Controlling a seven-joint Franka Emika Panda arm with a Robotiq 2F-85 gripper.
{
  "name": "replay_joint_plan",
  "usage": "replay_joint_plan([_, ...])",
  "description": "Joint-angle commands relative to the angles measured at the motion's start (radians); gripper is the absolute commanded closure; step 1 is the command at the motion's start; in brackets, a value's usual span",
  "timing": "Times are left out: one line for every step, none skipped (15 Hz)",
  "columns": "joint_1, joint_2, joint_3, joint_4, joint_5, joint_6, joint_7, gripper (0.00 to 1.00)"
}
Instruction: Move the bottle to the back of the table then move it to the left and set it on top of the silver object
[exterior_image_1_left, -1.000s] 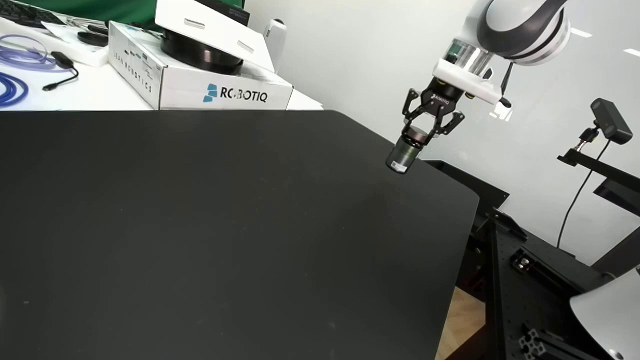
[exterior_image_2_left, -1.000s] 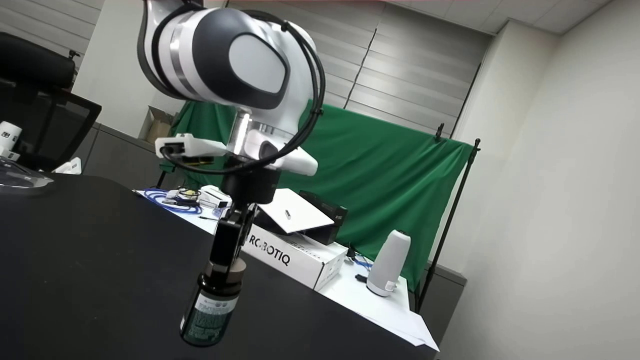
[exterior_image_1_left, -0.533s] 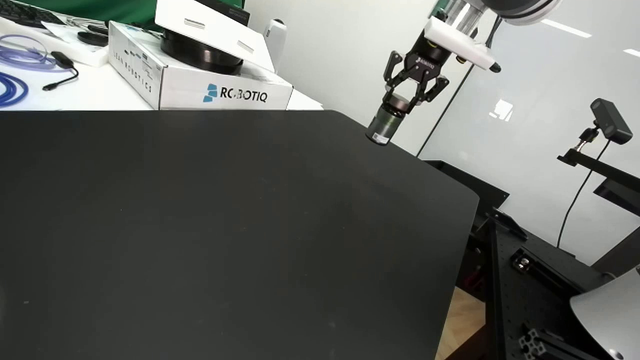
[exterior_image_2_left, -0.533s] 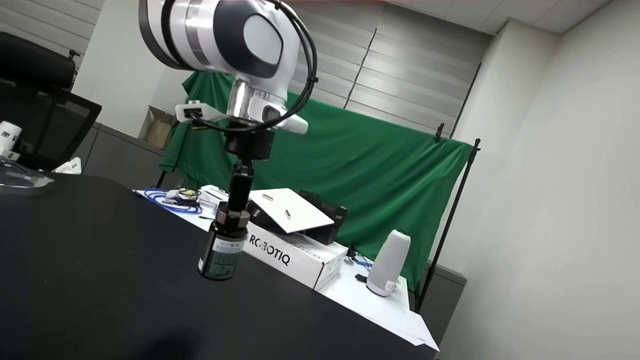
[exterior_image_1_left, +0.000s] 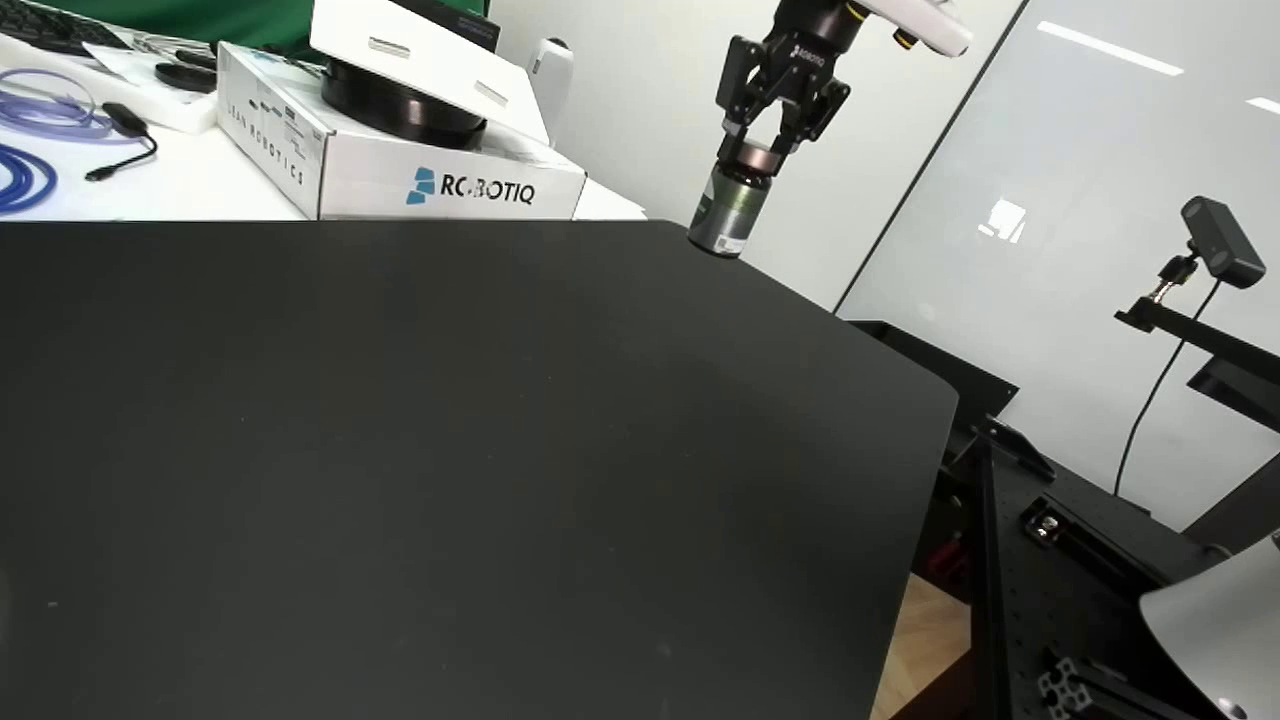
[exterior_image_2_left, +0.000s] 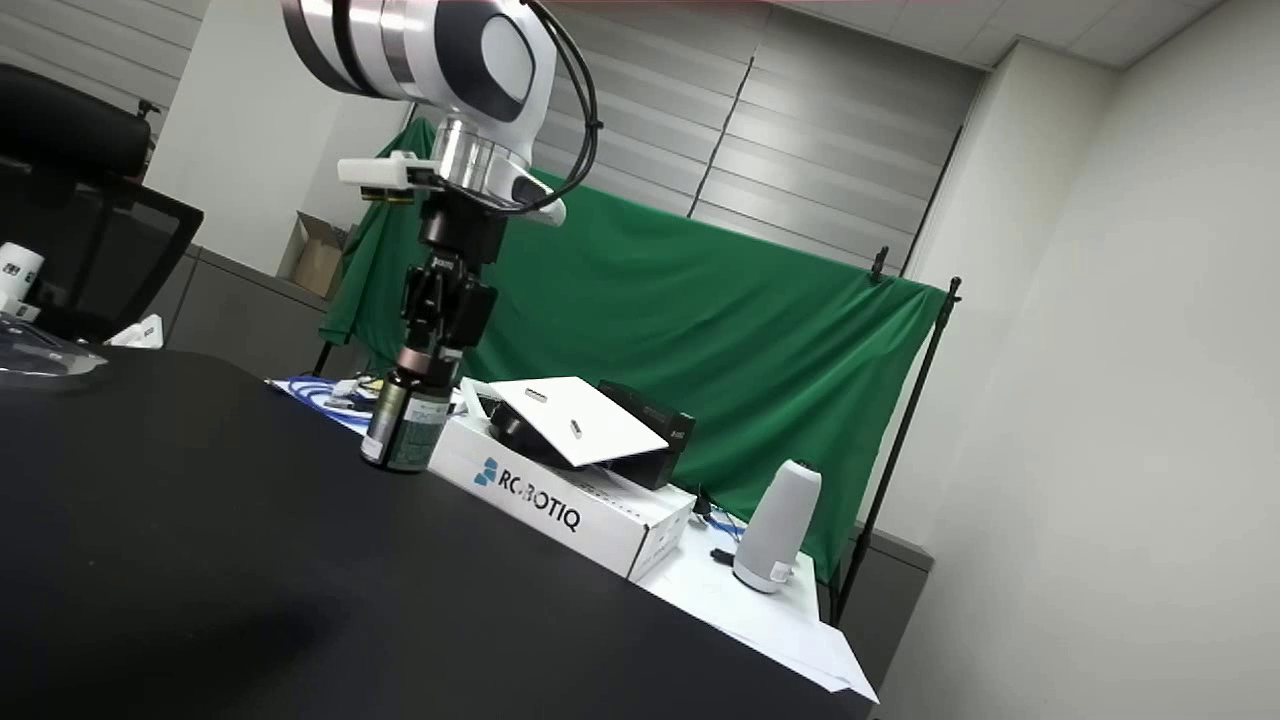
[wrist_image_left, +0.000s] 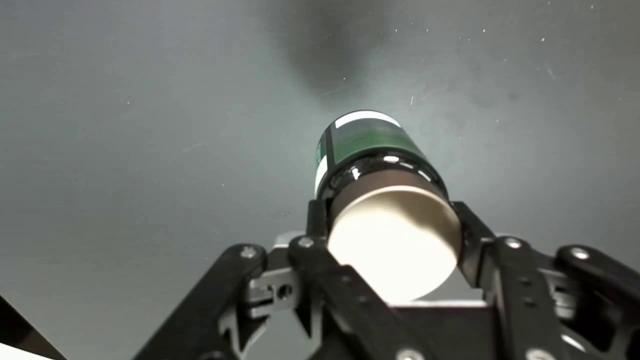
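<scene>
The bottle (exterior_image_1_left: 730, 214) is small and dark, with a green and grey label, white patches and a brownish cap. It shows in both exterior views (exterior_image_2_left: 406, 428) and in the wrist view (wrist_image_left: 372, 137). My gripper (exterior_image_1_left: 757, 150) is shut on the cap, one finger on each side, also seen in an exterior view (exterior_image_2_left: 430, 352) and the wrist view (wrist_image_left: 392, 222). The bottle hangs slightly tilted in the air above the black table (exterior_image_1_left: 450, 450), near its edge by the wall in an exterior view. I cannot make out a silver object in these frames.
A white printed box (exterior_image_1_left: 450, 185) with a tilted white panel (exterior_image_1_left: 420, 60) on it stands on a white surface beyond the table edge. A pale grey upright device (exterior_image_2_left: 778, 527) stands beside it. A clear plastic piece (exterior_image_2_left: 45, 360) lies at the table's far left in an exterior view.
My gripper and the bottle have moved up and left in an exterior view, and up, then slightly left, in the opposite camera's picture. The gripper has turned about its axis. The bottle stays held.
</scene>
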Motion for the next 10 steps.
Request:
replay_joint_plan([0.004, 0.007, 0.005, 0.021, 0.003, -0.032, -0.049, 0.39])
replay_joint_plan([0.007, 0.014, 0.011, 0.038, 0.004, -0.056, -0.082, 0.39])
replay_joint_plan([0.008, 0.020, 0.014, 0.048, 0.004, -0.067, -0.099, 0.39])
replay_joint_plan([0.008, 0.023, 0.015, 0.054, 0.004, -0.070, -0.108, 0.39])
replay_joint_plan([0.008, 0.024, 0.015, 0.055, 0.004, -0.071, -0.113, 0.39])
replay_joint_plan([0.008, 0.024, 0.015, 0.055, 0.004, -0.071, -0.115, 0.39])
replay_joint_plan([0.008, 0.025, 0.015, 0.055, 0.004, -0.072, -0.117, 0.39])
replay_joint_plan([0.008, 0.025, 0.015, 0.055, 0.004, -0.072, -0.118, 0.39])
replay_joint_plan([0.008, 0.025, 0.015, 0.055, 0.004, -0.072, -0.119, 0.39])
replay_joint_plan([0.008, 0.026, 0.015, 0.055, 0.004, -0.072, -0.120, 0.39])
